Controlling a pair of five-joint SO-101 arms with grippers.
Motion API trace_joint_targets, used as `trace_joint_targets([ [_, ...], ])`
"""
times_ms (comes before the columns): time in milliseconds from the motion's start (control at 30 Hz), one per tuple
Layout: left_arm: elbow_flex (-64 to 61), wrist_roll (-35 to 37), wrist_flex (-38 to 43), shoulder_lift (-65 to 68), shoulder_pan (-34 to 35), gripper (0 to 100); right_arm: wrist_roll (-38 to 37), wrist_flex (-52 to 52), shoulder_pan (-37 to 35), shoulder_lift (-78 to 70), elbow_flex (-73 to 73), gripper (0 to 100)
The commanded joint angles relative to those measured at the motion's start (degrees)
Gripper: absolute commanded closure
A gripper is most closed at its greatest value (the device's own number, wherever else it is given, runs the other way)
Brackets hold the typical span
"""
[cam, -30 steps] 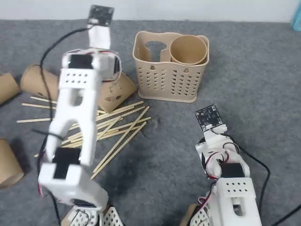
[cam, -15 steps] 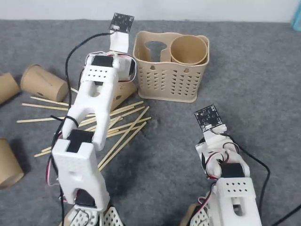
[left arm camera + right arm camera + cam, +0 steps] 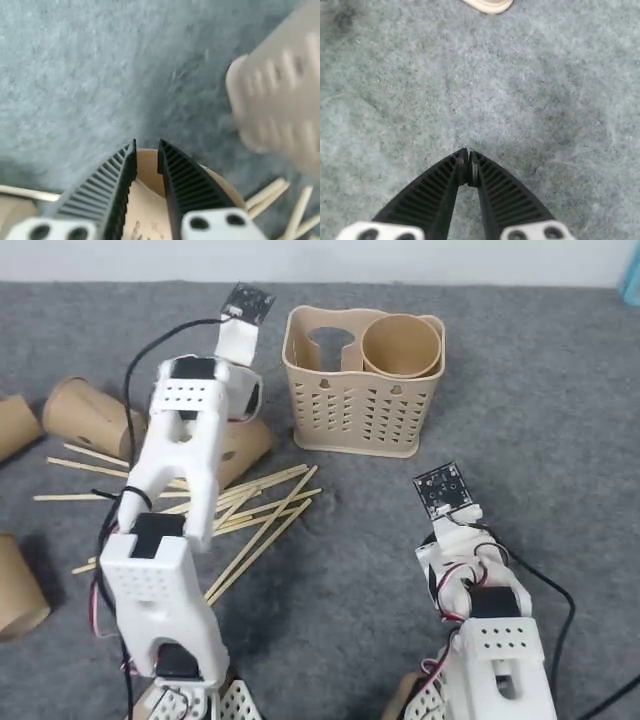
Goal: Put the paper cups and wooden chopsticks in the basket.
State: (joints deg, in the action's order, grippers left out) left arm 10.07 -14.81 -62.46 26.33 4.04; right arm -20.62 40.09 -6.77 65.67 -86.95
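Observation:
The tan slotted basket (image 3: 350,410) stands at the back with one paper cup (image 3: 402,345) upright in its right compartment. Another paper cup (image 3: 245,445) lies on its side just left of the basket, under my left arm's wrist. My left gripper (image 3: 147,147) is part shut over this cup, with a narrow strip of cup showing between its fingers. Several wooden chopsticks (image 3: 250,505) lie scattered in front of that cup. My right gripper (image 3: 468,162) is shut on nothing, low over bare grey carpet in front of the basket.
More paper cups lie at the left: one (image 3: 85,412) beside the chopsticks, one (image 3: 12,425) at the edge, one (image 3: 20,590) nearer the front. The basket's wall (image 3: 280,100) is close beside the left gripper. Grey carpet lies open to the right of the basket.
My left arm swung right toward the basket, then back a little to the left and stretched out lower. The lying cup shifted slightly left with it. The right arm has not moved.

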Motion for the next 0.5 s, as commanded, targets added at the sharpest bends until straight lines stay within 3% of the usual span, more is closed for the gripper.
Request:
trace_joint_targets([
  [0,3.3,-2.99,-2.99,-1.05,1.76,93,-1.32,-1.36,0.75,1.36,0.35,99.1],
  [133,11.74,-4.13,-12.4,-1.05,4.31,93,-1.32,-1.36,0.84,1.36,0.35,99.1],
  [367,31.96,-9.32,-37.71,-0.35,9.23,93,-1.32,-1.36,0.84,1.36,0.35,99.1],
  [467,33.36,-9.41,-38.07,-1.05,10.99,93,-1.32,-1.36,0.84,1.36,0.35,99.1],
])
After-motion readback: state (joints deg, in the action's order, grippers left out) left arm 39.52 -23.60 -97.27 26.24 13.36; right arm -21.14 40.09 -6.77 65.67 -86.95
